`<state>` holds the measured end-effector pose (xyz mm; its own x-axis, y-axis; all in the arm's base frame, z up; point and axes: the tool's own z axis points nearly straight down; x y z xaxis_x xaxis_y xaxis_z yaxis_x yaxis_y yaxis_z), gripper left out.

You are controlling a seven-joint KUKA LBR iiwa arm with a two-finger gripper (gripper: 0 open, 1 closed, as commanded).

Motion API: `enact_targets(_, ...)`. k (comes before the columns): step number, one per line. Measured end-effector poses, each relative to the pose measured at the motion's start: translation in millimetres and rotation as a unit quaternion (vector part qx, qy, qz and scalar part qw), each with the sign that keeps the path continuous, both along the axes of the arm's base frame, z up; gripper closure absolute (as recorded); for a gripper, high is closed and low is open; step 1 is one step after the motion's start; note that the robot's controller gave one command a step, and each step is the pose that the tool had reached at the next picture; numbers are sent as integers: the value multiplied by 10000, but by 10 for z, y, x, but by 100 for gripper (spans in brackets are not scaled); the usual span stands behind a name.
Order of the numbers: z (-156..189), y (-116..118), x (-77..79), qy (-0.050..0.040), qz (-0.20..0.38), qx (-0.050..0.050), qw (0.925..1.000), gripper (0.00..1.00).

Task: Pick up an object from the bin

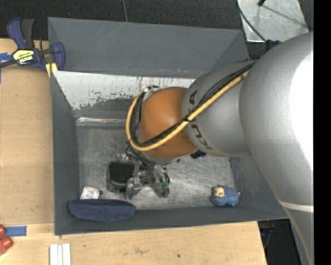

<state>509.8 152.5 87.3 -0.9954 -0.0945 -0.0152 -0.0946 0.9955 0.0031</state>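
My gripper (149, 190) hangs below the arm's wrist, low over the bin floor at front centre-left. Its two fingers stand apart, so it is open, and I see nothing between them. A black boxy thing (119, 173) lies right against the gripper's left side; whether they touch is unclear. Further left, near the front wall, lies a small white and silver packet (90, 192). A long dark blue soft pouch (102, 209) lies along the front wall, just below and left of the gripper.
A small blue plush toy with a yellow patch (225, 196) sits in the front right corner. The arm and its orange cover hide the middle and right of the bin floor.
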Motion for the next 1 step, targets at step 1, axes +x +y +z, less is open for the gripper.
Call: enact_targets(1, 1994, -616, 379, 44, 811, -35, 9967, 100)
